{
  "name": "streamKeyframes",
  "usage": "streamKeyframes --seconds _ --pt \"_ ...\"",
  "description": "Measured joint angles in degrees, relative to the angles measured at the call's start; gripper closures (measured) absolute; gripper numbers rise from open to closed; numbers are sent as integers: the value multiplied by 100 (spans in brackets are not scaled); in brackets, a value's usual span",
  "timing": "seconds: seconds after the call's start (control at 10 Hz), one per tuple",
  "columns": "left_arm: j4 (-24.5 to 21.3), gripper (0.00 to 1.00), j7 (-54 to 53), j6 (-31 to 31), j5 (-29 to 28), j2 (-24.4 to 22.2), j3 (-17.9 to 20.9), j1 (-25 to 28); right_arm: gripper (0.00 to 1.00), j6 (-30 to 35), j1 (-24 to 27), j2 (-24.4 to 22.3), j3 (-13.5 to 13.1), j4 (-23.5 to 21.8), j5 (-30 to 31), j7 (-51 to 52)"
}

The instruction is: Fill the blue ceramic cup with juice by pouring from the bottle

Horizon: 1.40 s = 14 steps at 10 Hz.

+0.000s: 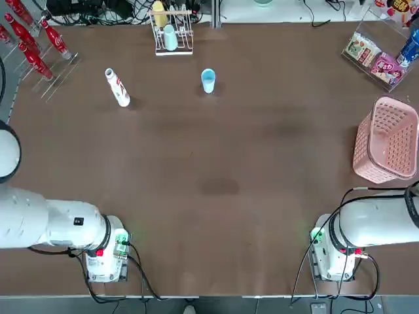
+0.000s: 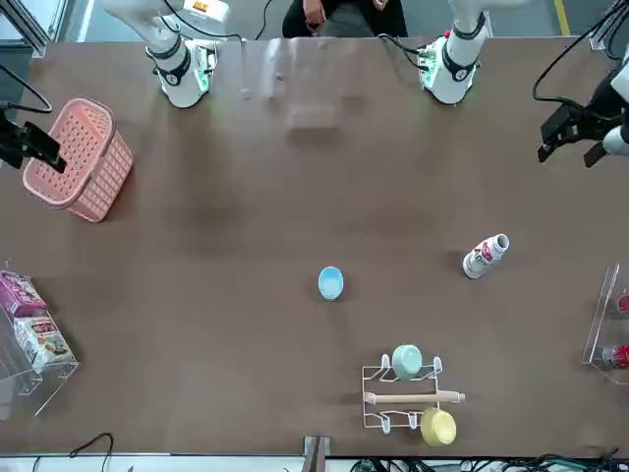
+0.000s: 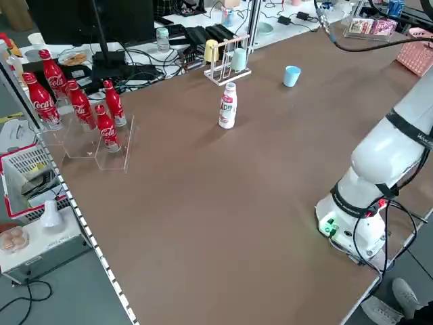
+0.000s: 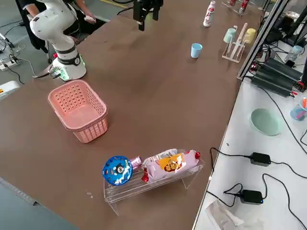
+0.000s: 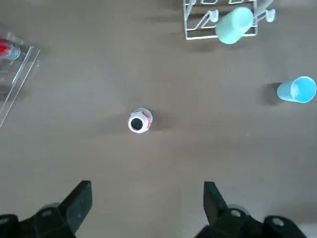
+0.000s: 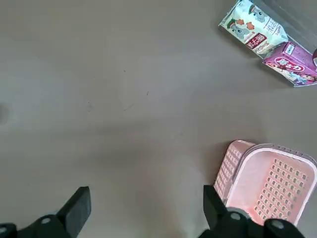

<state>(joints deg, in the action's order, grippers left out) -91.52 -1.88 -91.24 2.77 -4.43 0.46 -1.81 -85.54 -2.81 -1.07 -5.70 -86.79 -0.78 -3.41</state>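
Observation:
The blue ceramic cup (image 1: 208,80) stands upright toward the far middle of the table, also seen as the cup (image 2: 330,283) and the cup (image 5: 296,89). The bottle (image 1: 118,87), white with a red-and-blue label, stands upright to the cup's left, a good gap between them; it shows again as the bottle (image 2: 485,256) and, from above, the bottle (image 5: 139,121). My left gripper (image 5: 146,198) hangs open and empty high over the left side of the table, short of the bottle. My right gripper (image 6: 145,203) is open and empty above the right side, near the pink basket.
A wire rack (image 1: 171,33) with a yellow and a mint-green cup stands behind the blue cup. Red cola bottles (image 1: 36,39) fill an acrylic stand at the far left. A pink basket (image 1: 386,140) lies at the right; a snack stand (image 1: 376,59) is far right.

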Motion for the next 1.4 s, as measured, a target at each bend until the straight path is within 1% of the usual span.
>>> streamKeyframes --seconds 0.2,0.4,0.5,0.7,0.9,1.1,1.4 --pt "-3 0 -4 0 0 121 -76 182 0 -66 -48 0 5 -1 -1 -4" --pt "59 0 56 -5 0 264 -166 221 0 -96 -53 0 -7 -2 -1 -6" --pt "130 0 247 5 0 302 -271 240 0 -105 -52 0 -14 -2 -1 -6" --pt "190 0 600 65 -5 311 -611 304 0 -136 -51 0 -18 -5 -1 -8" --pt "259 0 657 177 -61 310 -823 314 0 -141 -49 0 -24 -5 -1 -8" --pt "274 0 658 300 -239 311 -853 313 0 -145 -48 0 -26 -5 -1 -8" --pt "293 0 658 330 -295 311 -854 322 0 -145 -48 0 -26 -6 -1 -8"
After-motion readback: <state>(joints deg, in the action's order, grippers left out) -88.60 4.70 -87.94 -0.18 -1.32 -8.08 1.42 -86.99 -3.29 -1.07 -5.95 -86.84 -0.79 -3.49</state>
